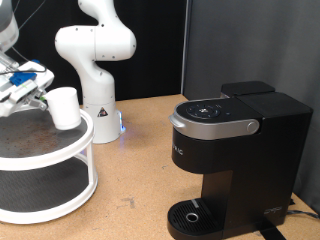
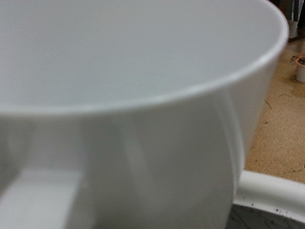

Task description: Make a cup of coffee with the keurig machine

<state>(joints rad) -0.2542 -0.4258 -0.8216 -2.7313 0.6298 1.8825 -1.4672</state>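
Now | end effector (image 1: 42, 92) at smooth white cylindrical cup (image 1: 64, 107) | round shelf (image 1: 60, 150)

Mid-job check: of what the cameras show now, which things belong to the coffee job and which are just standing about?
Job:
- cup, held tilted above the shelf's upper tier, filling the wrist view
- keurig machine, lid shut, drip base bare
- hand, right at the cup

Standing about:
- two-tier round shelf
- second white robot arm
- table

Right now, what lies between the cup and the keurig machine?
In the exterior view, the white robot base stands behind the stretch between the cup and the keurig machine; otherwise bare wooden table.
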